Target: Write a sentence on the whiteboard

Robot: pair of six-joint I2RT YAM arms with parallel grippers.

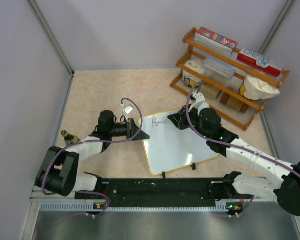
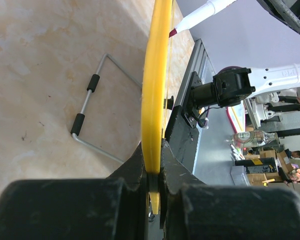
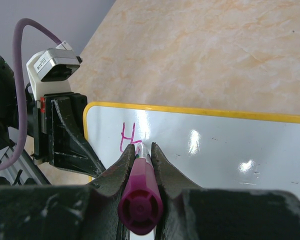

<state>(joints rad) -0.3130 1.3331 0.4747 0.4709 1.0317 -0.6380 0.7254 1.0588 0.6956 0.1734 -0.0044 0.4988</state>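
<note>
Glossy yellow-rimmed whiteboard [image 1: 177,142]; right claw [image 3: 143,150] pinches round magenta marker [image 3: 140,197], probably plastic.

Wooden rack [image 1: 225,85] close behind the whiteboard [image 1: 175,145]

Visible: tip of marker [image 3: 140,202], beyond right pincer [image 3: 141,149] fingers. Cut off: whiteboard [image 3: 230,150], right side. Legible: pink writing [image 1: 156,123], though small from above.

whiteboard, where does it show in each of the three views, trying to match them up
Top external: the whiteboard is at centre, between the two arms.
Left wrist: edge-on, its yellow frame runs up the middle.
Right wrist: its white face fills the lower half, behind the marker.
Shared landmark: the left gripper, clamped on its edge.
</note>
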